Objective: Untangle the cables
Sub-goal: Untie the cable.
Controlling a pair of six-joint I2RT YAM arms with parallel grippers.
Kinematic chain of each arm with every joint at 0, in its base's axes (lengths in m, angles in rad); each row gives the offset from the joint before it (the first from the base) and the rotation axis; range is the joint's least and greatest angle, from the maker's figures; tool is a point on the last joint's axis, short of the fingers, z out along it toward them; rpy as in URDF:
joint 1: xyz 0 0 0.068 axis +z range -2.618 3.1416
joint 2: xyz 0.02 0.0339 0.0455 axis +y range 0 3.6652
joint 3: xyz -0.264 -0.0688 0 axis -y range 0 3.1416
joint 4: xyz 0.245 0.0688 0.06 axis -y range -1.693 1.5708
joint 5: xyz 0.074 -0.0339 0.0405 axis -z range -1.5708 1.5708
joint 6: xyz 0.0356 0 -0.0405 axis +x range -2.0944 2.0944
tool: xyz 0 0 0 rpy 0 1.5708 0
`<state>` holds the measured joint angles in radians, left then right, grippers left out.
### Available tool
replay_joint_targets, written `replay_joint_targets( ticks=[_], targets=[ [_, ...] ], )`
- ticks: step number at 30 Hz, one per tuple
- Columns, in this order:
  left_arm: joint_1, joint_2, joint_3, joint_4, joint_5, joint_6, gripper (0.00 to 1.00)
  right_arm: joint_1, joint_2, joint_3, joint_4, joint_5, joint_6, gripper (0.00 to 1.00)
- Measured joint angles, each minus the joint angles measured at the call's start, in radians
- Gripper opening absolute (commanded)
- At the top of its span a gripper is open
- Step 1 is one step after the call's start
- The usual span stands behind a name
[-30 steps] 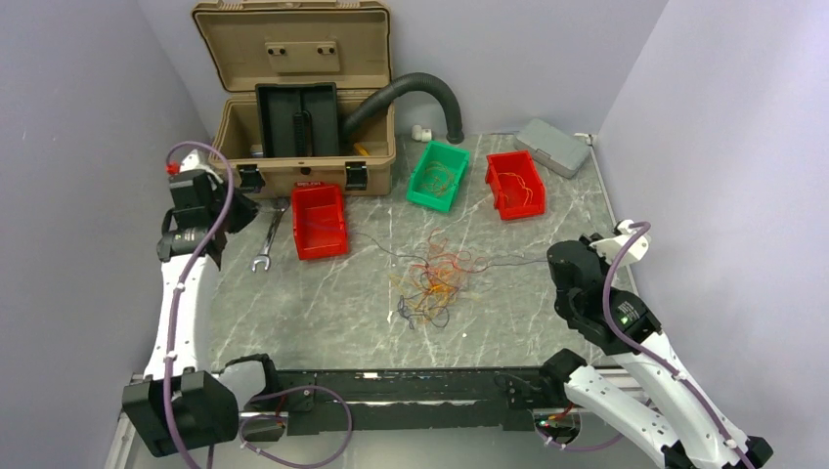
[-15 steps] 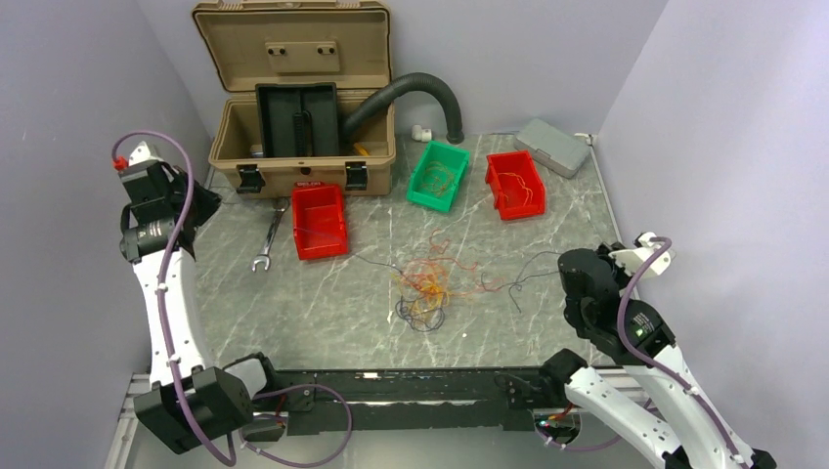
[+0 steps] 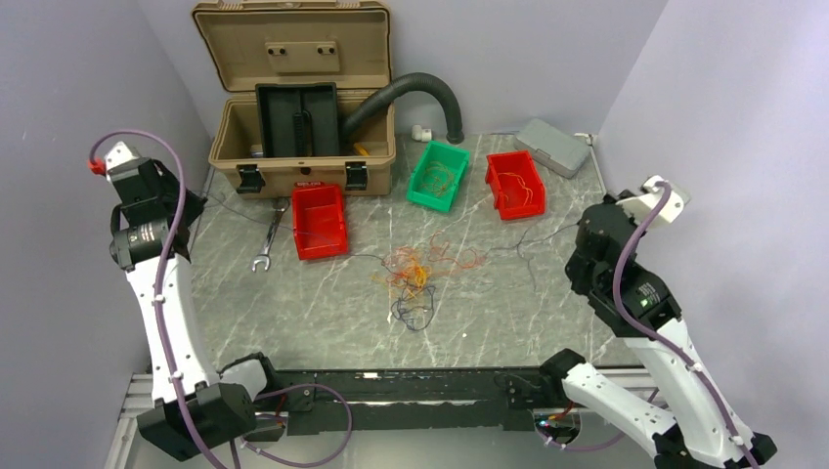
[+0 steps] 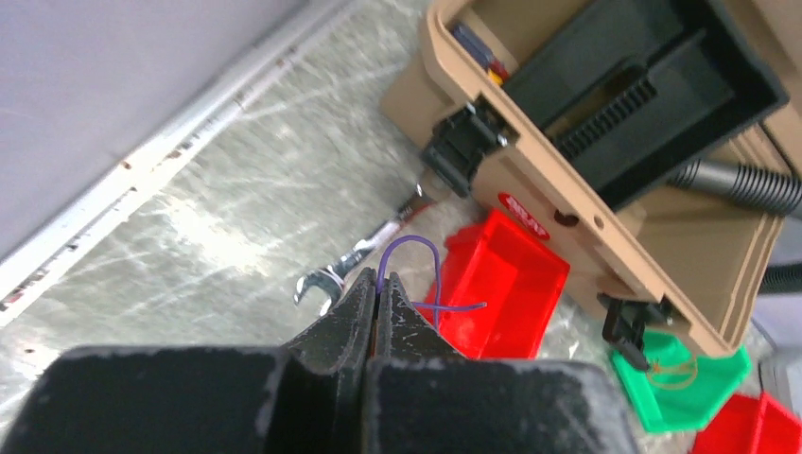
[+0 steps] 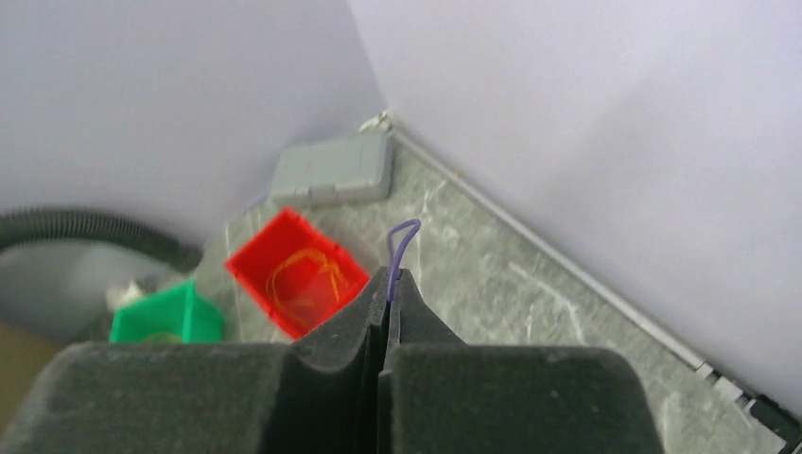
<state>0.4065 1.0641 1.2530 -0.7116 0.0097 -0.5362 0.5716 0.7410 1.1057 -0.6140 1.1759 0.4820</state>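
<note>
Two tools are closed, each pinching a loop of thin purple strand (image 4: 409, 237): the left tool (image 4: 376, 293) near the worktop's (image 3: 323, 313) left edge, the right tool (image 5: 389, 284) near its right edge. The cables (image 3: 415, 278) lie knotted mid-worktop, and a fine dark line seems to run from the knot towards each side. The step looks like drawing that strand free. It goes best with slow, level, outward pulls, pausing if the whole knot drags or tightens.

Pale lavender walls (image 3: 59, 78) enclose 3 sides of a grey, white-veined marble-patterned counter (image 3: 323, 303); a metal strip (image 4: 142, 159) runs along its edge under even, soft light.
</note>
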Motion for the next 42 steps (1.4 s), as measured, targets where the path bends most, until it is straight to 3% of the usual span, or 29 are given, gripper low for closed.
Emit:
replay_joint_targets(
  ticks=[6,11,16,19,25,32,37,42],
  targets=[
    [0.005,-0.040,0.060,-0.023,-0.126,-0.009,0.00,-0.186,0.107,0.173,0.095,-0.026,-0.119,0.00],
    [0.010,-0.055,0.027,-0.019,-0.130,-0.008,0.00,-0.231,0.237,0.386,0.115,-0.121,-0.172,0.00],
    [0.001,-0.120,-0.093,0.041,0.021,-0.003,0.00,-0.234,0.325,0.489,0.092,-0.421,-0.209,0.00],
    [-0.059,-0.167,-0.161,0.071,0.104,-0.002,0.00,-0.233,0.370,0.515,0.084,-0.608,-0.219,0.00],
    [-0.332,-0.225,-0.193,0.104,0.194,0.013,0.00,-0.219,0.431,0.515,0.076,-0.855,-0.227,0.00],
    [-0.714,-0.238,-0.192,0.155,0.194,0.032,0.00,-0.208,0.509,0.597,0.070,-0.927,-0.249,0.00],
    [-1.069,-0.142,-0.168,0.154,0.048,0.046,0.00,-0.208,0.566,0.721,0.072,-0.901,-0.283,0.00],
    [-1.386,0.061,-0.082,0.154,-0.133,0.061,0.00,-0.208,0.615,0.874,0.078,-0.862,-0.320,0.00]
  ],
)
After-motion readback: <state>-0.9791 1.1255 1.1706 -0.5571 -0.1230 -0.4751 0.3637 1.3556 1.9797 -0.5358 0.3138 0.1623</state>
